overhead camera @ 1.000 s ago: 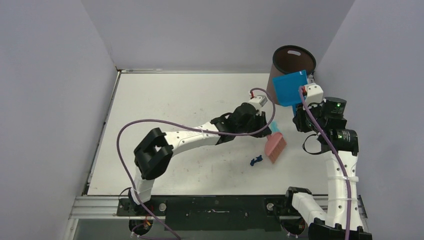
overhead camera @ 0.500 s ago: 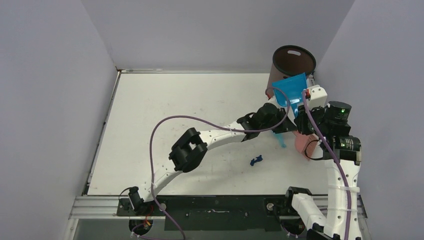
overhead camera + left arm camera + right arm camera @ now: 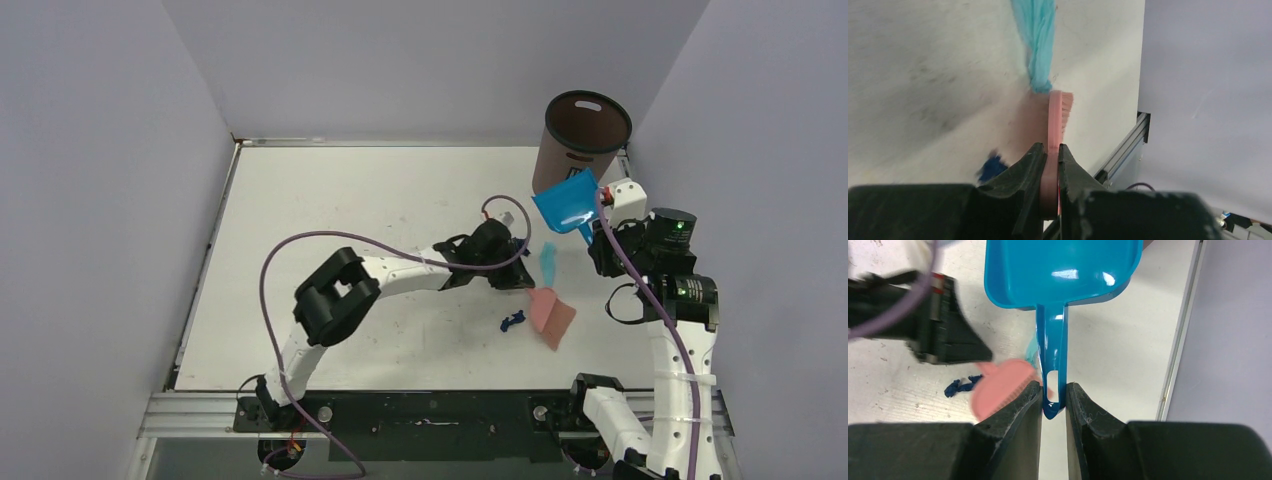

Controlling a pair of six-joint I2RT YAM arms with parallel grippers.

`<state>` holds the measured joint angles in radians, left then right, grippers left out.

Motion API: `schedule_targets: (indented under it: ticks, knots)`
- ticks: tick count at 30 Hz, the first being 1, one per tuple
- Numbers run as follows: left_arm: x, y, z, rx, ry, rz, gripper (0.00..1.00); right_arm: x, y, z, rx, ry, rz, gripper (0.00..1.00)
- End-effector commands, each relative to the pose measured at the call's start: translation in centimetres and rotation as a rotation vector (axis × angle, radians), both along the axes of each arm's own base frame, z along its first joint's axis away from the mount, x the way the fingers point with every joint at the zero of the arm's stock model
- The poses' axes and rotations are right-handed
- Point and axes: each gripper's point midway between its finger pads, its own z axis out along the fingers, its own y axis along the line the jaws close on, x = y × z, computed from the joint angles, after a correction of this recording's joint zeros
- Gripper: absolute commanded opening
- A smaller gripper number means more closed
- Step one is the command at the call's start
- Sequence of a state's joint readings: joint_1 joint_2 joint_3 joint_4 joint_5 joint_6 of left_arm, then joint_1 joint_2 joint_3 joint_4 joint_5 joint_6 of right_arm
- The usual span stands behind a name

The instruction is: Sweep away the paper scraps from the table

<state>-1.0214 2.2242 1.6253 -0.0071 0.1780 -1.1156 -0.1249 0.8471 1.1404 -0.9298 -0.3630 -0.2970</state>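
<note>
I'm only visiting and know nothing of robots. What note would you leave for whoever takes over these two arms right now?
Left gripper: shut on the handle of the pink hand brush.
Right gripper: shut on the handle of the blue plastic dustpan, scoop apparently empty, near the dark brown round bin.
On the white table: two dark blue crumpled paper scraps and one light-blue paper strip, all close to the brush.
Done: no other scraps visible on the table.
Left: sweep those three into the dustpan, probably then tip it into the bin.
</note>
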Motion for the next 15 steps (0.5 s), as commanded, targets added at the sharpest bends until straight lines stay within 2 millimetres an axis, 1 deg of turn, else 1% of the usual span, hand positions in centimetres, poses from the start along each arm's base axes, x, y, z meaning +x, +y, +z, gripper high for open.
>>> schedule_targets:
  ticks: [1,2,3,6,8,9,10,11,12,13,15]
  knots:
    - [0.2,6.5,3.2,0.052,-0.057,0.009,0.0,0.5,-0.5,1.1,-0.043,-0.049,0.001,0.05]
    - [-0.1,8.2,2.8,0.067,-0.041,0.013,0.0,0.5,-0.6,1.1,-0.05,-0.049,0.001,0.05]
    - [-0.6,10.3,1.7,0.097,-0.017,0.018,0.0,0.4,-0.7,1.1,-0.055,-0.049,0.001,0.05]
    - [-0.5,14.9,1.6,0.169,-0.028,0.018,0.0,0.5,-0.8,1.2,-0.063,-0.045,-0.002,0.05]
    - [0.4,17.8,2.3,0.227,-0.065,0.041,0.0,0.5,-0.9,1.1,-0.067,-0.04,-0.006,0.05]
    - [0.9,19.1,2.9,0.249,-0.093,0.055,0.0,0.5,-1.0,1.0,-0.069,-0.039,-0.008,0.05]
    - [1.8,20.4,3.8,0.267,-0.129,0.087,0.0,0.4,-1.0,0.9,-0.068,-0.037,-0.01,0.05]
    - [2.1,21.0,5.1,0.268,-0.164,0.096,0.0,0.4,-1.0,0.8,-0.066,-0.034,-0.013,0.05]
    - [2.9,21.8,6.4,0.276,-0.21,0.124,0.0,0.4,-1.0,0.7,-0.064,-0.031,-0.016,0.05]
    - [3.4,22.2,7.9,0.276,-0.253,0.142,0.0,0.4,-1.0,0.6,-0.061,-0.027,-0.018,0.05]
    - [4.2,22.1,11.2,0.237,-0.333,0.169,0.0,0.3,-1.1,0.4,-0.056,-0.018,-0.028,0.05]
